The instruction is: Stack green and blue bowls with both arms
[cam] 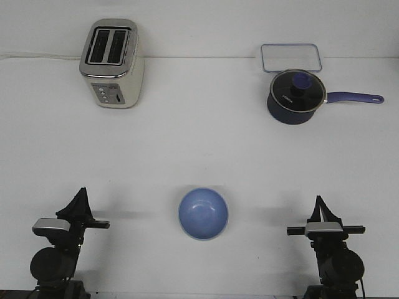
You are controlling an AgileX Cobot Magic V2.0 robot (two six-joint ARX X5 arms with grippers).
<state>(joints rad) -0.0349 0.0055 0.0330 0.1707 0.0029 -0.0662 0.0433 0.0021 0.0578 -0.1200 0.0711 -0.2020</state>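
The blue bowl point(203, 213) sat upright on the worktop point(199, 149) at lower centre, midway between left tool point(78, 198) and right tool point(320, 204). No green bowl showed; both tools were shut

- Left arm point(57, 249): low at the near left, black, silver-grey wrist block, left gripper point(80, 196) pointing forward with its fingers drawn to a tip
- Right arm point(333, 255): low at the near right, mirrored pose, right gripper point(320, 204) narrow, fingers together
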